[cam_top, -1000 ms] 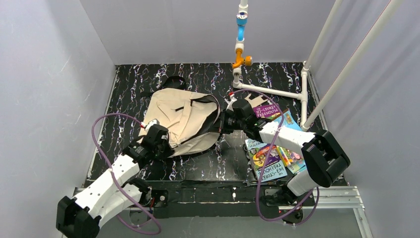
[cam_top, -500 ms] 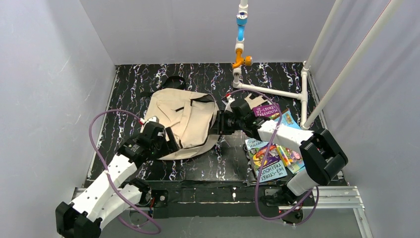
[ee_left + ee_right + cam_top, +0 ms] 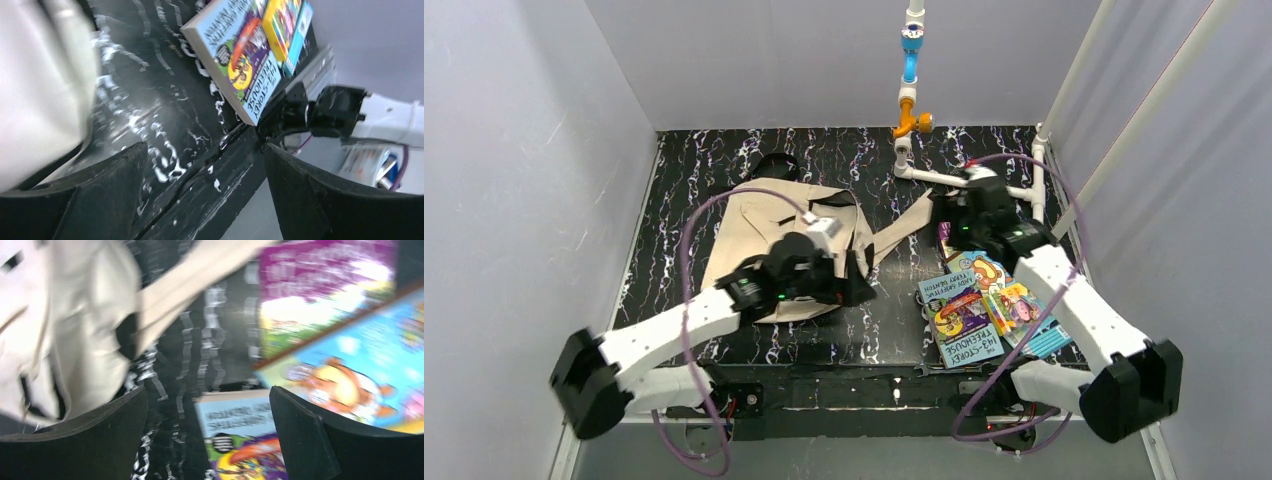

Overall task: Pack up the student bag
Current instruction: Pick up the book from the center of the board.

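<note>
Beige fabric of the student bag (image 3: pixel 769 235) lies slumped on the black, white-veined bench (image 3: pixel 714 150). It sits toward 9 o'clock from the bench's middle, with its black top loop (image 3: pixel 774 162) pointing to 12 o'clock and one beige strap (image 3: pixel 902 228) trailing out toward 3 o'clock. The left arm reaches across the bag's near edge, and the left end effector (image 3: pixel 856 284) hangs at the bag's 4 o'clock corner. The left wrist view shows its two black fingers (image 3: pixel 115 190) spread wide with nothing between them and only bare bench below; the pale bag is blurred at 9 o'clock of that view and a blue paperback (image 3: pixel 240 60) lies at 1 o'clock. The right end effector (image 3: pixel 946 212) sits at about 2 o'clock from the bench's middle, over the far end of a stack of colourful books (image 3: pixel 979 310) that lies at 4 o'clock, well apart from the bag's body. From the right wrist, its fingers (image 3: pixel 300 435) likewise stand far apart and hold nothing. Beneath them, in a smeared view, are the bench, the bag at 9 o'clock, the strap running toward 12 o'clock, and a purple-covered book (image 3: pixel 325 270) above a blue-covered book (image 3: pixel 350 370) at 2 o'clock. A white pipe frame (image 3: pixel 921 176) stands at the bench's 1 o'clock corner.
</note>
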`<state>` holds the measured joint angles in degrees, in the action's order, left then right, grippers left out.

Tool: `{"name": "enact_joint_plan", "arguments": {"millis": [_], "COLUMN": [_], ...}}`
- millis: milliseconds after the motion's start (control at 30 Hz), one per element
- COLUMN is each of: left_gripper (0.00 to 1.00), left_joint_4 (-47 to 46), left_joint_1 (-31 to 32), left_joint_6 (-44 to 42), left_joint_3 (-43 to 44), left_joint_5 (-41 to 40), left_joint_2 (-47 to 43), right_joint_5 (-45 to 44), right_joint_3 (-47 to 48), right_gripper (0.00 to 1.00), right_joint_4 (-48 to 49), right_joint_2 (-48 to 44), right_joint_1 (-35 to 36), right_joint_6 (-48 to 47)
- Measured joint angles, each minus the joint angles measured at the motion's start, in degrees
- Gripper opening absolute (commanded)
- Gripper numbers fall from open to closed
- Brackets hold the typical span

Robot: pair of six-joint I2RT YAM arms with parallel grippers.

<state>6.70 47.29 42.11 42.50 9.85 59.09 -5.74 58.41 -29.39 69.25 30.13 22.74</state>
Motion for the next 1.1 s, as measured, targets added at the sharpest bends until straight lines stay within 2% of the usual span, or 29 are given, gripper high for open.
{"name": "enact_joint_plan", "arguments": {"millis": [67, 200, 333, 533, 667, 767, 933, 1100], "left_gripper": [0.84, 0.85, 0.87, 0.88, 0.86, 0.81, 0.76, 0.68], "left_joint_4": [-3.9, -8.2, -9.2, -7.9, -6.1, -5.8, -8.5, -10.8], "left_joint_1": [4.0, 7.3, 7.0, 4.1, 0.8, -1.3, -1.6, 0.5], "left_joint_6": [-3.2, -14.3, -23.8, -31.6, -31.9, -30.1, -25.0, -22.2], "left_joint_3": [2.7, 14.3, 24.5, 38.9, 44.9, 46.7, 47.2, 46.4], "left_joint_5": [0.5, 3.4, 4.4, 12.8, 18.9, 24.2, 31.8, 34.5], "left_joint_2": [7.5, 25.7, 37.9, 54.1, 62.6, 66.7, 68.9, 69.6], "right_joint_5": [-1.0, -2.1, -6.1, -7.1, -5.7, -4.0, -1.5, 0.4], "right_joint_3": [-1.7, -3.9, -3.9, -3.8, -4.2, -5.8, -6.8, -6.8], "right_gripper": [0.98, 0.98, 0.98, 0.98, 0.98, 0.98, 0.98, 0.98], "right_joint_4": [-2.6, -7.7, -11.0, -10.8, -10.7, -10.1, -9.4, -9.0], "right_joint_2": [-3.9, -8.3, -13.9, -23.1, -23.3, -22.5, -20.1, -18.9], "right_joint_1": [-7.7, -15.4, -16.4, -16.4, -16.4, -16.4, -16.4, -16.4], "right_joint_6": [0.3, 1.4, 2.4, 2.5, 2.5, 2.5, 2.5, 2.6]}}
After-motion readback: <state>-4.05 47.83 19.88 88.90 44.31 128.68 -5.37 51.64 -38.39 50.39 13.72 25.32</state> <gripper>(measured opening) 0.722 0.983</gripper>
